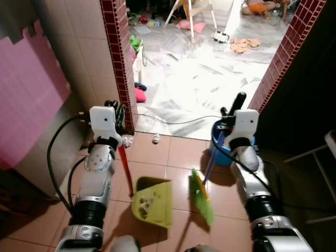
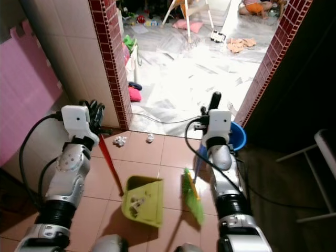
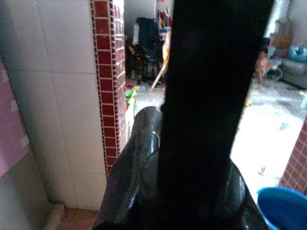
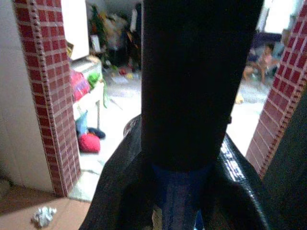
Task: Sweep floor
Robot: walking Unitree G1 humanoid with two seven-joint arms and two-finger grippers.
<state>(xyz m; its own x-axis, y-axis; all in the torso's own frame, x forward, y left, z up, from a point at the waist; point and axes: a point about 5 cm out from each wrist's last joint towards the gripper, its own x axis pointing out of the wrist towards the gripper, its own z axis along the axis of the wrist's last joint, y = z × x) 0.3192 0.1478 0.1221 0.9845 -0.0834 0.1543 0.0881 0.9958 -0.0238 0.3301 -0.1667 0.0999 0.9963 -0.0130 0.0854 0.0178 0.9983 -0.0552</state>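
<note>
I have both arms raised in front of me at a doorway framed by dark red brick-tiled pillars (image 1: 119,58). My left gripper (image 1: 113,111) is clamped on the long red handle (image 1: 126,167) of a lime-green plastic dustpan (image 1: 153,201); the handle slants down from the jaws to the pan, which sits on the terracotta tile floor (image 1: 173,152) between my two arms with a few small whitish scraps inside it. In the left wrist view the handle runs as a dark bar straight up between the black fingers (image 3: 144,158), which press against it on both sides.

My right gripper (image 1: 234,107) has its jaws closed around the blue shaft (image 1: 212,160) of a broom whose green bristle head (image 1: 201,197) is tilted on the floor just beside the dustpan's right edge. The right wrist view shows the blue shaft gripped tight at the base of the jaws.

A crumpled white paper scrap (image 1: 156,138) lies on the tiles ahead of the dustpan near the threshold, and a second one (image 2: 120,140) lies close to the left pillar. A round blue plastic bucket (image 2: 236,135) stands behind my right arm. A thin black cable (image 1: 178,122) trails across the pale marbled floor (image 1: 205,79) of the bright room beyond, where toys and cloths are scattered and a person (image 1: 257,6) sits at the far end.
</note>
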